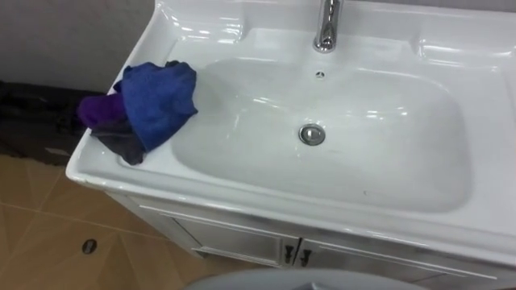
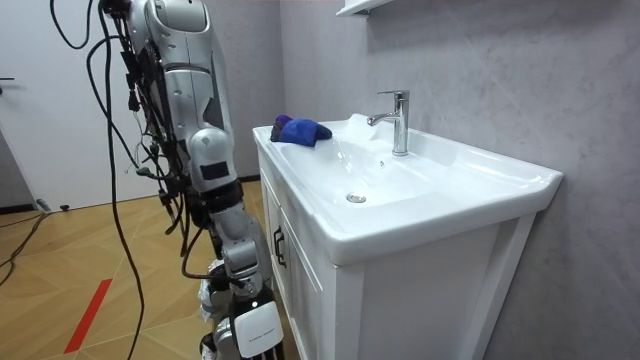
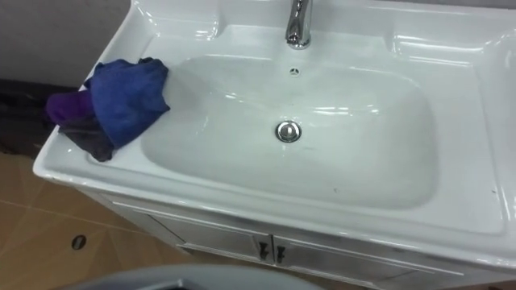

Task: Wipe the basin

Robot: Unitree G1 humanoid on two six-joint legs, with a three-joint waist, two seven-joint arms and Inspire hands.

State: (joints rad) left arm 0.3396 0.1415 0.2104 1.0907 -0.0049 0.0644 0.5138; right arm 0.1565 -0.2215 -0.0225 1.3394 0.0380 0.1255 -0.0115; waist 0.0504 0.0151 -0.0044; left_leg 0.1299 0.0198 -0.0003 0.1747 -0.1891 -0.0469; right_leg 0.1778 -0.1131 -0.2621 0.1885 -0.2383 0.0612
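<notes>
The white basin (image 1: pixel 266 189) lies below me, its bowl bare around the metal drain plug (image 1: pixel 312 134). A bundle of cloths rests on the basin's left rim: a blue cloth (image 1: pixel 159 98) on top, draping slightly over the bowl's edge, a purple one (image 1: pixel 98 109) and a dark grey one (image 1: pixel 122 145) beneath. In the room view I stand upright at the cabinet front, facing the basin (image 2: pixel 420 215). My right hand (image 2: pixel 240 300) hangs low beside the cabinet, far from the cloth bundle (image 2: pixel 300 131).
A chrome tap (image 1: pixel 326 24) stands at the back of the basin. Below the basin is a white cabinet (image 1: pixel 242 242) with two doors and dark handles. Tan floor tiles with a small round drain (image 1: pixel 89 246) lie to my left. A grey wall is behind.
</notes>
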